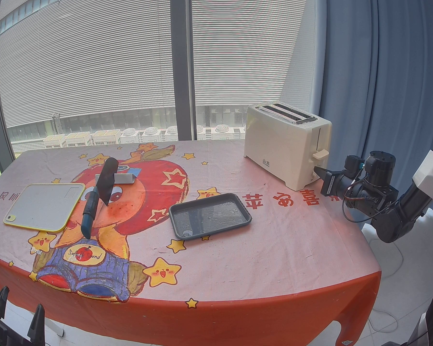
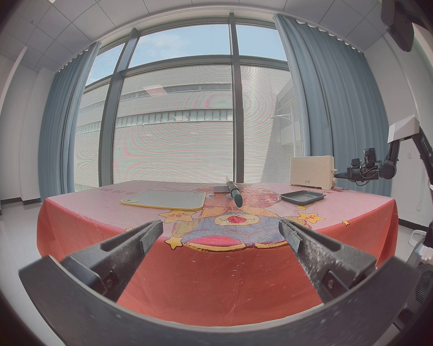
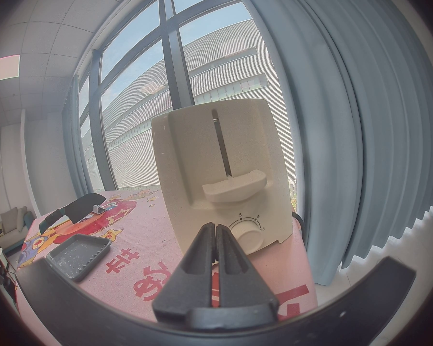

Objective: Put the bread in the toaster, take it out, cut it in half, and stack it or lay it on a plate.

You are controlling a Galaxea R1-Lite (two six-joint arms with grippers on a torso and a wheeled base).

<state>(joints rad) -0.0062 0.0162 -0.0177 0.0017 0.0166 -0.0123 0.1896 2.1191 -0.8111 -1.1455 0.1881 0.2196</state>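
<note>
The toaster stands near the counter's far right corner. Its lever faces the right pincer, which is pressed together just short of it. The pincer should probably meet the lever squarely and push straight. The left pincer gapes apart off the near left edge.

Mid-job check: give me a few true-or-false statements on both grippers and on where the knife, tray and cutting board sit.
1. The right gripper is shut, facing the toaster's lever side. True.
2. The left gripper holds the knife. False: it is open, off the near edge of the table; the knife rests on the table.
3. The tray lies left of the cutting board. False: it lies between the knife and the toaster.
4. The cutting board lies at the table's left, beside the knife. True.
</note>
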